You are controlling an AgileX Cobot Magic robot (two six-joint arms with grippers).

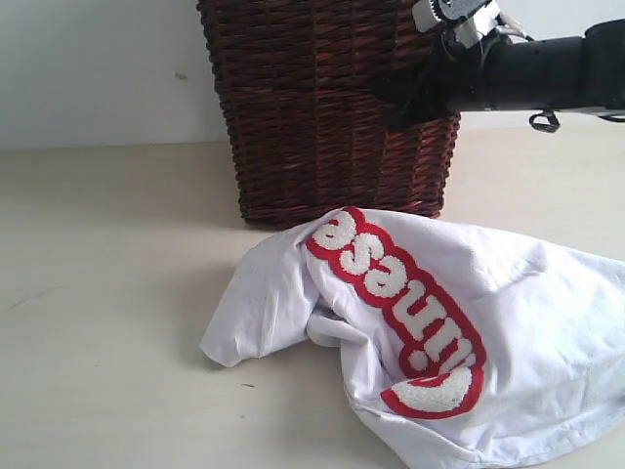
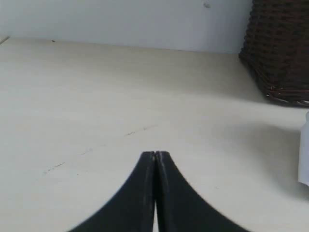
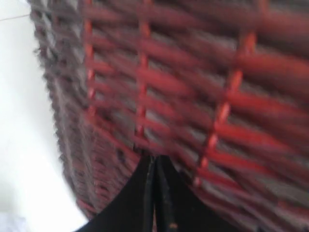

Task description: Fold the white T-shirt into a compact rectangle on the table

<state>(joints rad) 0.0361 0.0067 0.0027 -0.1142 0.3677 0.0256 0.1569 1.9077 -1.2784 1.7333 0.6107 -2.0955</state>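
White T-shirt (image 1: 527, 322) lies nearest the camera, in the lower right of the exterior view. It sits on the desk (image 1: 107, 293) in a loose heap, not spread flat. Its red band of puffy white letters (image 1: 400, 308) runs diagonally down toward the bottom of the frame and reads upside down. A fold of cloth tucks under at the left of the band. From that bunching I judge that folding has not begun and that the shirt must be pulled out flat first. Neither hand touches it.

The left hand (image 2: 155, 155) appears only in its own wrist view. Its two dark fingers are pressed together with nothing between them, over bare desk. Only a sliver of white cloth shows at the right edge of that view, so this hand sits off to the side of the shirt, probably idle.

Farther back, a dark wicker basket (image 1: 322, 117) stands on the desk in the upper middle of the exterior view. The shirt's far edge lies at its foot, though whether they touch I cannot tell. The right arm (image 1: 527, 73) comes in from the upper right, level with the basket's upper wall. The right hand (image 3: 154, 162) is closed and empty, close to the blurred weave. It is well above the shirt, so it would have to come down and open before taking any cloth.
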